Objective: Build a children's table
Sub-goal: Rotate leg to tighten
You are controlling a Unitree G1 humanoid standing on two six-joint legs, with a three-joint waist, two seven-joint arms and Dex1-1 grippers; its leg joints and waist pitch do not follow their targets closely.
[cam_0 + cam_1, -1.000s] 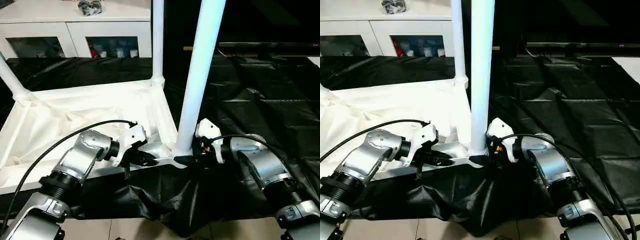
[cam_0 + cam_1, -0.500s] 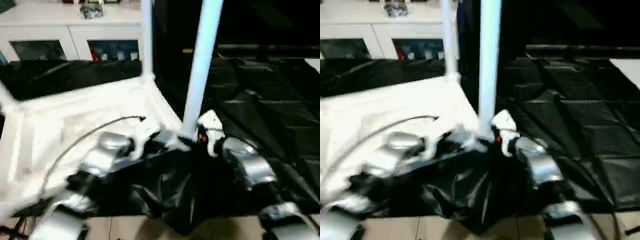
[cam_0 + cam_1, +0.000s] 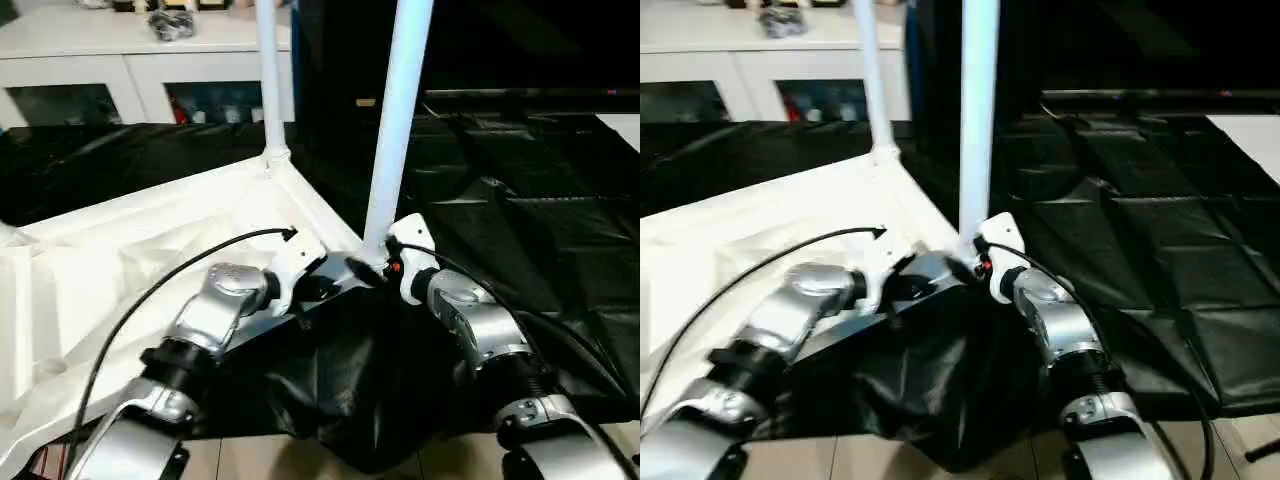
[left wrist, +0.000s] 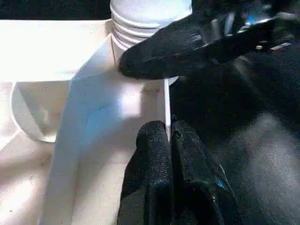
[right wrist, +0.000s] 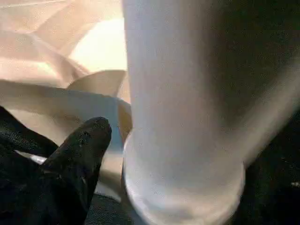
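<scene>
Left gripper [image 4: 169, 140] fingers [image 4: 152, 154] pinched together; right gripper [image 3: 372, 268] alongside.

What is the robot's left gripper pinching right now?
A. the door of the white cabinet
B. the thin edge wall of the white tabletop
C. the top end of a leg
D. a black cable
B. In the left wrist view, the left gripper has its two black fingers closed on the thin rim of the upturned tabletop, beside the socket holding a leg.

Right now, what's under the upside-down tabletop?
Black sheeting lies under the tabletop and hangs in folds over the near edge. The left gripper pinches the tabletop's rim beside the near leg. Whatever carries the sheeting is covered.
</scene>
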